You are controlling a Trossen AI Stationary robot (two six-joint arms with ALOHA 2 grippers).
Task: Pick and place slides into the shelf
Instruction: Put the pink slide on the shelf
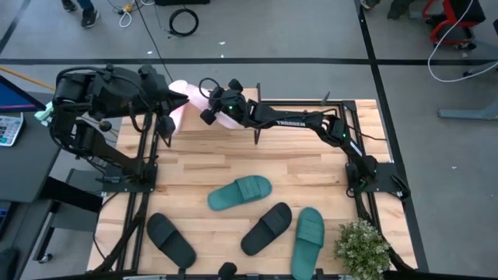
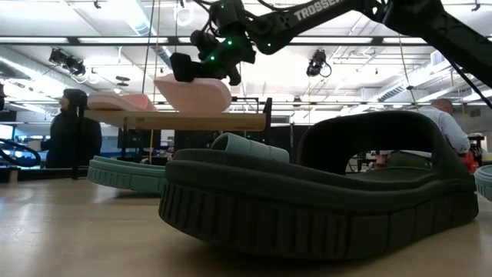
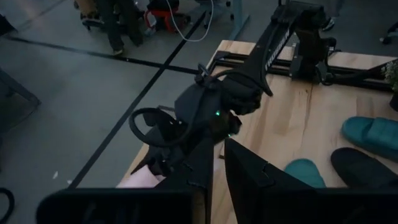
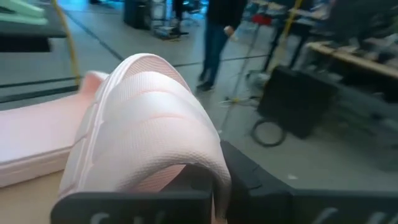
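Nearest, a black slide (image 2: 323, 192) fills the low view, teal slides (image 1: 240, 192) behind it. Farther back, the right gripper (image 1: 220, 109) pinches a pink slide (image 2: 196, 93) on the shelf (image 2: 181, 120) — beside its mate. Left gripper (image 1: 166, 99) hovers well above — fingers narrowly parted, holding nothing.

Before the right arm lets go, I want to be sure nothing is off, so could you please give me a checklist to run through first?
1. Right gripper shut on the pink slide at its strap: ok.
2. That slide set down on the shelf top: cannot tell; in the low view it sits at plank height.
3. Other pink slide already lying on the shelf, beside the held one: ok.
4. Left gripper clear of the right arm: ok; it is well above the right gripper.
5. Remaining slides on the table: two teal slides and two black slides, not yet shelved.
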